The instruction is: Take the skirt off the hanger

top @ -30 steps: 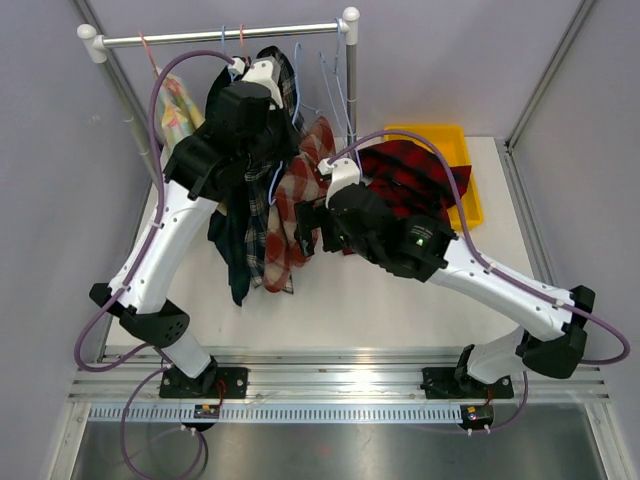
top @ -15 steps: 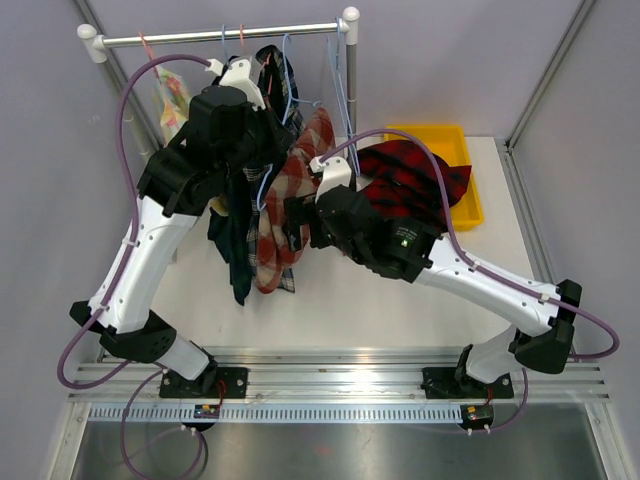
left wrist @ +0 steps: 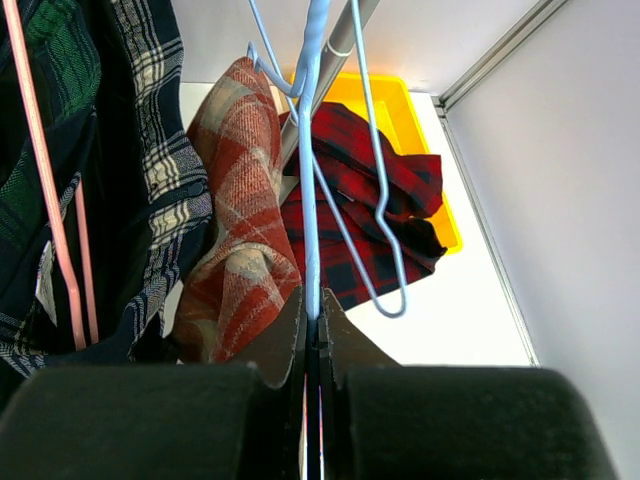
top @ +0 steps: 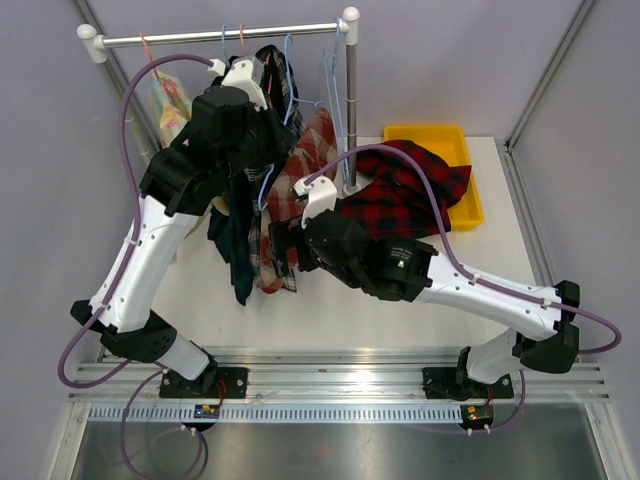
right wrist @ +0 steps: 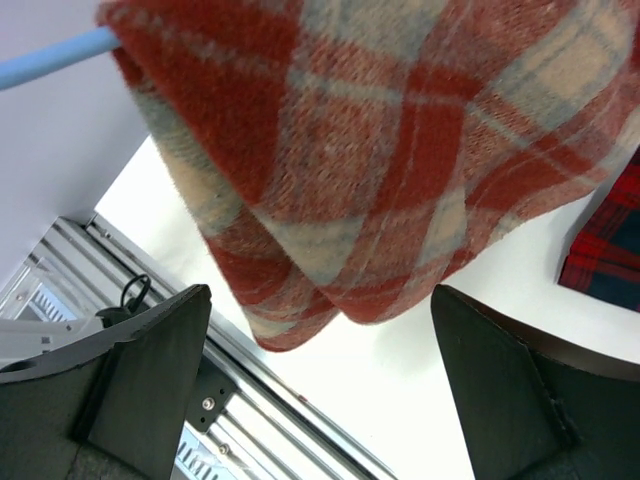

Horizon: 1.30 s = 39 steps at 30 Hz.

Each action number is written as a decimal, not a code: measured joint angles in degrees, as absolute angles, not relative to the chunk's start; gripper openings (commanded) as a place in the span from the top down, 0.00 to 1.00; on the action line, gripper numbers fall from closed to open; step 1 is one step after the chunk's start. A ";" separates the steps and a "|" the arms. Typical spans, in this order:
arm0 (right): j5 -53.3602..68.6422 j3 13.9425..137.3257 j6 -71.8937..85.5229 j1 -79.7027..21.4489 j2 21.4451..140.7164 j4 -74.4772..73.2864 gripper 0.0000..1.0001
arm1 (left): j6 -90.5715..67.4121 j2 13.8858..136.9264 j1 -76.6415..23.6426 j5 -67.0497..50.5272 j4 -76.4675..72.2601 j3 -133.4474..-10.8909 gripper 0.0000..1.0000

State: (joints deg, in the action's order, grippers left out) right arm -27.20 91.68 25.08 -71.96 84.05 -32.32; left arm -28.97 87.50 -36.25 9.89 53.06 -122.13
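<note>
Gaping wide, the right gripper [right wrist: 320, 300] brackets the low fold of the red-and-tan plaid skirt [right wrist: 380, 150], which dangles above the counter [right wrist: 380, 400]. It looks a soft, woolly, limp cloth, light and not slippery; I judge a pinch on that bunched lower fold would hold well. Its long axis runs near vertical, hem end pointing down, top draped over the blue wire hanger [left wrist: 312, 200]. Farther up, the left gripper [left wrist: 312, 300] is clamped shut on that hanger's wire, below the rail [top: 220, 36].
</note>
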 measured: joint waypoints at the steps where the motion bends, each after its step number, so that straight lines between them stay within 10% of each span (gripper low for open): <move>1: -27.62 91.68 25.08 -71.94 84.20 -32.29 0.01 | -28.97 87.50 -36.27 9.89 53.06 -122.13 1.00; 14: -32.60 88.99 24.58 -71.94 84.23 -30.79 0.25 | -27.88 87.44 -36.34 10.22 53.56 -122.13 1.00; 39: -33.43 92.97 23.94 -71.94 86.96 -29.26 0.18 | -25.76 87.31 -36.34 10.04 54.89 -122.13 1.00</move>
State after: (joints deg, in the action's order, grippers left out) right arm -33.43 92.97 23.94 -71.94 86.96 -29.26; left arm -25.76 87.31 -36.34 10.04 54.89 -122.13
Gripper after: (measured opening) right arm 0.817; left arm 0.025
